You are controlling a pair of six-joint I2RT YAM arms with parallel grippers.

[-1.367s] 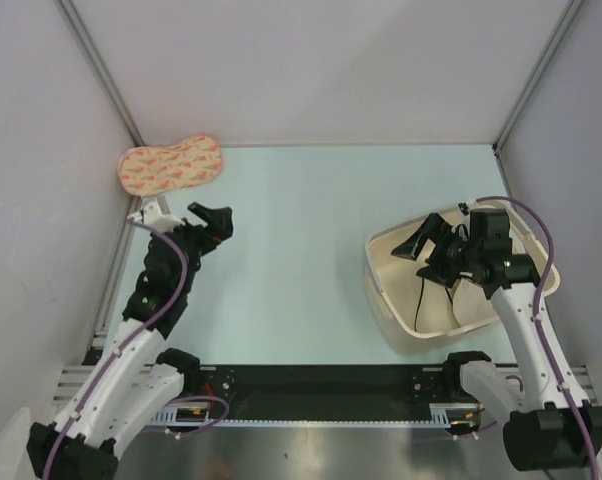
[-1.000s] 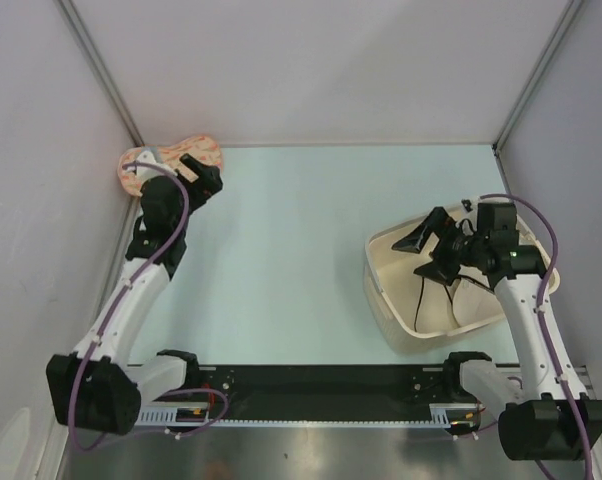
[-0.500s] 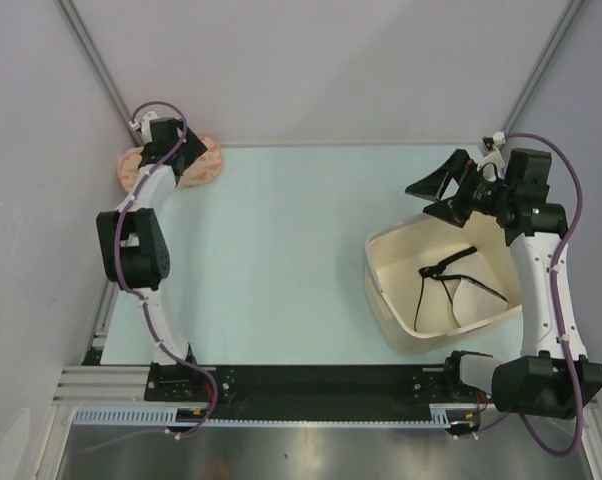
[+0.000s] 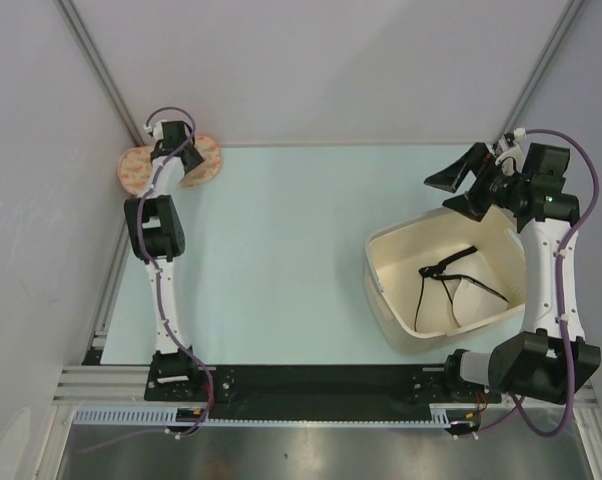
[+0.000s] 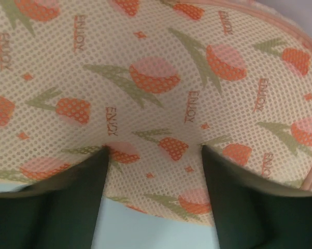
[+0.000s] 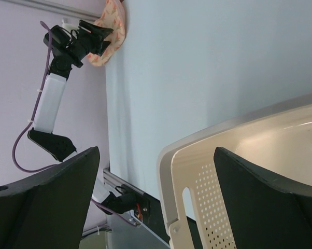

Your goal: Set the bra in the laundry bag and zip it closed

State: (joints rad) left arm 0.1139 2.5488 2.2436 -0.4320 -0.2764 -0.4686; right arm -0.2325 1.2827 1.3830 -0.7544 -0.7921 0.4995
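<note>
The laundry bag (image 4: 207, 160), peach with orange-red marks, lies flat in the far left corner. My left gripper (image 4: 173, 165) is straight over it, open, and hides its middle. In the left wrist view the mesh fabric (image 5: 161, 78) fills the frame, and the gripper (image 5: 154, 150) has both fingertips on or just above it near its front edge. The bra (image 4: 451, 290), cream with black straps, lies in the cream basket (image 4: 381, 262). My right gripper (image 4: 453, 195) is open and empty, held above the basket's far corner. The right wrist view shows the gripper (image 6: 156, 150) over the basket rim (image 6: 169, 155).
Grey walls close in the table at the back and on both sides. The pouch sits close to the left wall and back corner. The basket stands at the right, near the right wall. In the right wrist view the outstretched left arm (image 6: 50, 98) reaches the pouch (image 6: 112, 26).
My left arm has stretched out to the far left corner and come down over the pouch. My right gripper has lifted out of the basket and swung toward the back right.
</note>
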